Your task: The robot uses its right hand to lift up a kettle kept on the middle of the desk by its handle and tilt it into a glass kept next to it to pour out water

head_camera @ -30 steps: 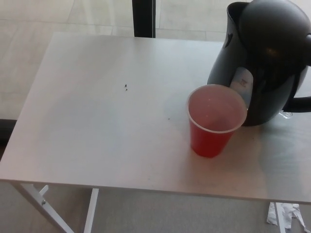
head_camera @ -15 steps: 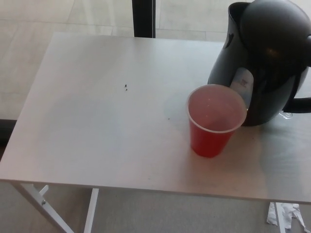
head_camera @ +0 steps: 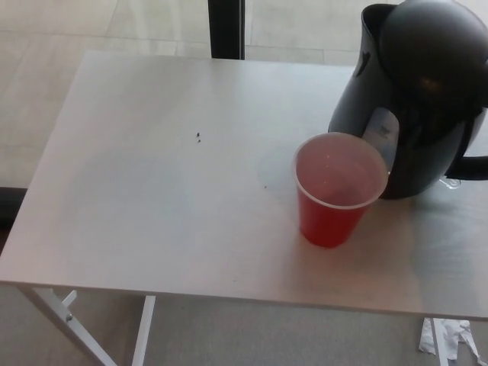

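A black kettle (head_camera: 415, 91) stands upright at the right side of the pale desk (head_camera: 152, 191), its spout toward the upper left and its handle (head_camera: 471, 166) running off the right edge of the picture. Directly in front of it, to its lower left, stands a red plastic cup (head_camera: 335, 191), upright, with its rim overlapping the kettle's body in the picture. The cup looks empty, though its pale inside makes this hard to tell. Neither of my hands shows.
The desk's front edge runs along the bottom, with white legs (head_camera: 69, 320) at the lower left. A small dark speck (head_camera: 198, 137) lies on the desk top. Crumpled white paper (head_camera: 450, 339) lies on the floor at lower right. A dark pillar (head_camera: 226, 29) stands behind the desk.
The kettle has shifted very slightly to the right and its handle end sits a little lower. The cup has stayed put.
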Controlling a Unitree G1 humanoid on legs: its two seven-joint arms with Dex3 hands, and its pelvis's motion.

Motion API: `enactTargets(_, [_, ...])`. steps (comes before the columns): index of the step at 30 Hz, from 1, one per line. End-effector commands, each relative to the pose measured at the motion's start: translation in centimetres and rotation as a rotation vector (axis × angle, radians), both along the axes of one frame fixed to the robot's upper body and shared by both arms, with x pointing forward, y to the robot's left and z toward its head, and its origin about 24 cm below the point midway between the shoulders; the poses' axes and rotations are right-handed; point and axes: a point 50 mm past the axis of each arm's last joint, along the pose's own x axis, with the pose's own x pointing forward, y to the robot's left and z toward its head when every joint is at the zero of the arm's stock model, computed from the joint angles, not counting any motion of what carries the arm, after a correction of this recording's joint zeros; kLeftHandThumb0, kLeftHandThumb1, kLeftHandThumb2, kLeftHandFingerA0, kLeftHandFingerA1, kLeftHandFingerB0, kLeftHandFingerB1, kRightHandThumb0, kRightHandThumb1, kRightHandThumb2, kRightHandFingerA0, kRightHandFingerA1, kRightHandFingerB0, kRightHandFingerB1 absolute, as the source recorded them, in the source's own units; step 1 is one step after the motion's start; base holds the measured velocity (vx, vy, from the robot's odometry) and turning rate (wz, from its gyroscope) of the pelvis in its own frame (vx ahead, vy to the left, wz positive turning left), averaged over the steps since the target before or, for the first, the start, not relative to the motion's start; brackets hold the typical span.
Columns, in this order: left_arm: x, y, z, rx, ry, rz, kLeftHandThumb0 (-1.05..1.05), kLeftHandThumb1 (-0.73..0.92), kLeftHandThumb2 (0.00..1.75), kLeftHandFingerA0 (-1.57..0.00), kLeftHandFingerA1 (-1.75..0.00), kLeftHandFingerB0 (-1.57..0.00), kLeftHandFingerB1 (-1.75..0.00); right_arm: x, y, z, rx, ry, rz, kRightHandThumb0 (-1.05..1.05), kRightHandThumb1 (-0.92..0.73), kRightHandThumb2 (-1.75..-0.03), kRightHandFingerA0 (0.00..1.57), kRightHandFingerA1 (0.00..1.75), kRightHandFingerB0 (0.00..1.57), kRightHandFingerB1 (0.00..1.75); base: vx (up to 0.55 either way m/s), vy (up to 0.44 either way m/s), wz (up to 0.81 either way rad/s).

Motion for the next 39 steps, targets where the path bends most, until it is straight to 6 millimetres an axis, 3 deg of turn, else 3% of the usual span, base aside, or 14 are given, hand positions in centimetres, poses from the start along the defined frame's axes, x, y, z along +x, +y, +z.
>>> enactTargets(1, [0.1,0.1,0.2,0.013,-0.01,-0.018,-0.81,0.87,0.66,-0.42,-0.48,-0.27,-0.37,-0.4,-0.6,-0.7,-0.011,0.062,-0.012,-0.23,-0.49,-1.02,1.22,1.34,0.84,0.94,0.0,0.0,0.0])
enactTargets(2, [0.5,0.1,0.6,-0.011,-0.08,-0.01,-0.4,0.36,1.01,-0.01,-0.51,0.0,-0.5,-0.3,-1.8,0.7,0.173,0.122,0.105,-0.96,-0.56,-0.91,0.0,0.0,0.0,0.01,0.0,0.0,0.0])
enactTargets(5, [0.9,0.4,1.4,-0.04,-0.188,0.002,-0.4,0.36,1.01,-0.01,-0.51,0.0,-0.5,-0.4,-2.5,3.8,0.489,0.125,0.384,-0.95,-0.57,-0.89,0.0,0.05,0.0,0.0,0.0,0.0,0.0])
enactTargets(6, [0.8,0.4,1.4,-0.03,-0.162,-0.014,-0.85,0.84,0.66,-0.15,-0.44,-0.12,-0.31,-0.3,-2.4,4.0,0.501,0.134,0.387,-0.97,-0.6,-0.9,0.0,0.03,0.0,0.0,0.0,0.0,0.0])
enactTargets(11, [0.5,0.3,1.1,-0.026,-0.117,-0.016,-0.87,0.64,1.01,-0.11,-0.51,-0.07,-0.42,0.2,-2.3,5.0,0.395,0.243,0.459,-0.95,-0.6,-0.93,0.0,0.1,0.0,0.0,0.0,0.0,0.0])
enactTargets(13, [0.7,0.3,1.2,-0.034,-0.127,-0.016,-0.88,0.82,0.65,-0.17,-0.44,-0.12,-0.3,0.1,-2.3,5.1,0.402,0.239,0.47,-0.91,-0.58,-0.91,0.0,0.11,0.0,0.0,0.0,0.0,0.0])
enactTargets(14, [0.7,0.3,1.2,-0.031,-0.124,-0.02,-0.39,0.4,1.04,0.0,-0.51,0.0,-0.51,0.1,-2.2,5.3,0.405,0.241,0.471,-0.93,-0.57,-0.91,0.0,0.12,0.0,0.0,0.0,0.0,0.0])
enactTargets(15, [0.7,0.4,1.2,-0.045,-0.132,-0.01,-0.87,0.8,0.65,-0.17,-0.45,-0.12,-0.31,0.1,-2.2,5.3,0.381,0.256,0.452,-0.94,-0.59,-0.92,0.0,0.12,0.0,0.0,0.0,0.0,0.0])
enactTargets(21, [0.5,0.4,1.0,-0.046,-0.115,0.004,-0.85,0.62,1.01,-0.15,-0.52,-0.08,-0.42,-0.1,-2.3,4.9,0.39,0.271,0.435,-0.82,-0.55,-0.8,0.0,0.0,0.0,0.01,0.0,0.0,0.0])
enactTargets(22, [0.5,0.3,1.0,-0.05,-0.12,0.006,-0.87,0.81,0.65,-0.19,-0.47,-0.13,-0.32,-0.2,-2.4,4.9,0.382,0.276,0.414,-0.88,-0.55,-0.83,0.0,0.0,0.0,0.0,0.0,0.0,0.0])
enactTargets(27, [0.4,0.2,0.8,-0.044,-0.111,-0.002,-0.87,0.83,0.66,-0.2,-0.47,-0.11,-0.32,-0.8,-3.2,5.4,0.379,0.287,0.386,-0.76,-0.75,-0.62,0.0,0.0,0.0,0.0,0.0,0.0,0.0])
enactTargets(33, [-0.1,0.2,0.7,-0.056,-0.117,0.008,-0.86,0.83,0.66,-0.19,-0.45,-0.12,-0.3,-5.6,-8.3,7.7,0.278,0.238,0.302,-0.84,-0.74,-0.63,0.0,0.0,0.0,0.0,0.0,0.0,0.0])
enactTargets(35, [-0.2,0.2,0.6,-0.066,-0.117,0.021,-0.87,0.81,0.65,-0.22,-0.47,-0.13,-0.32,-9.4,-11.8,9.4,0.262,0.163,0.171,-1.03,-0.69,-1.03,0.0,0.2,0.0,0.1,0.0,0.0,0.0])
enactTargets(39, [-0.1,0.4,0.8,-0.066,-0.121,0.028,-0.87,0.81,0.65,-0.22,-0.47,-0.13,-0.32,-12.8,-14.4,10.9,0.293,0.049,0.074,-0.91,-0.6,-0.79,0.0,0.0,0.0,0.06,0.0,0.0,0.0])
